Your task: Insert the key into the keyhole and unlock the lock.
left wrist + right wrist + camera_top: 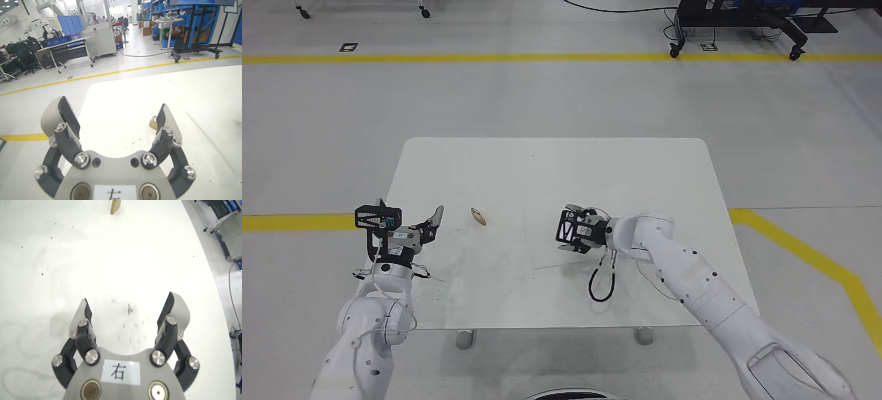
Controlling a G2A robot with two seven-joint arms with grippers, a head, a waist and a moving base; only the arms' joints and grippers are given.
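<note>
Both grippers stand open, empty. My right gripper (pixel 128 300) hovers over the thin key (pixel 129 309) on the table (pixel 542 160); my left gripper (pixel 113 106) faces the brass padlock (pixel 152 124). Closing askew could skid the small key away.

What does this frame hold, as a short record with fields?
lock: brass padlock lying on the table, on the left arm's side
key: small metal key on the table, below the gap of the right pincer, not gripped
left pincer: open, empty, raised well off to the left of the lock, not touching it
right pincer: open, empty, over the key
task state: key not yet picked up; key and lock lie apart
</note>
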